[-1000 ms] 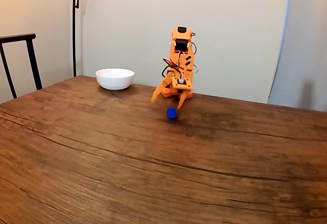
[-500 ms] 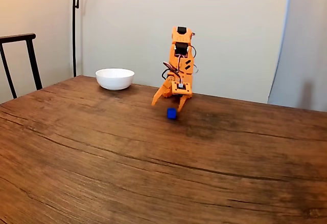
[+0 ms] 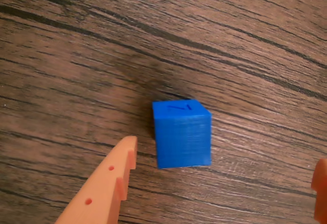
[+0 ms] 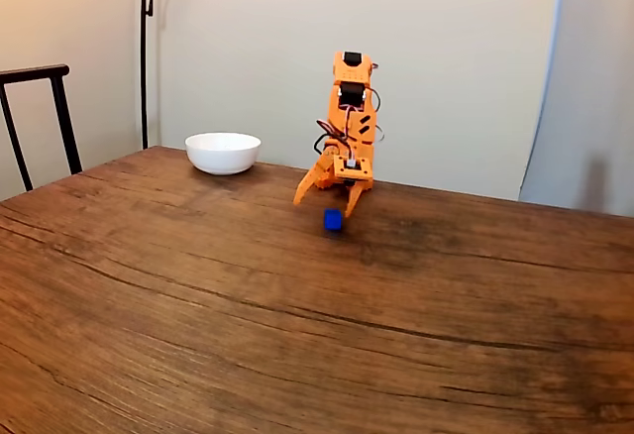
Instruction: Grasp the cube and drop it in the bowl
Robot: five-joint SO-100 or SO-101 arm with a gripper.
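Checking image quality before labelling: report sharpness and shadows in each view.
Wrist view: cube sharp, its soft shadow falling up-left on the wood; open pincer fingers cropped by the frame. Fixed view: evenly lit, slightly soft; cube tiny, bowl clear.

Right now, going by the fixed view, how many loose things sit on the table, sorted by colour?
Blue: 1, the cube, on the wood in front of the open gripper.
White: 1, the bowl, near the far edge of the table.
Total: 2.
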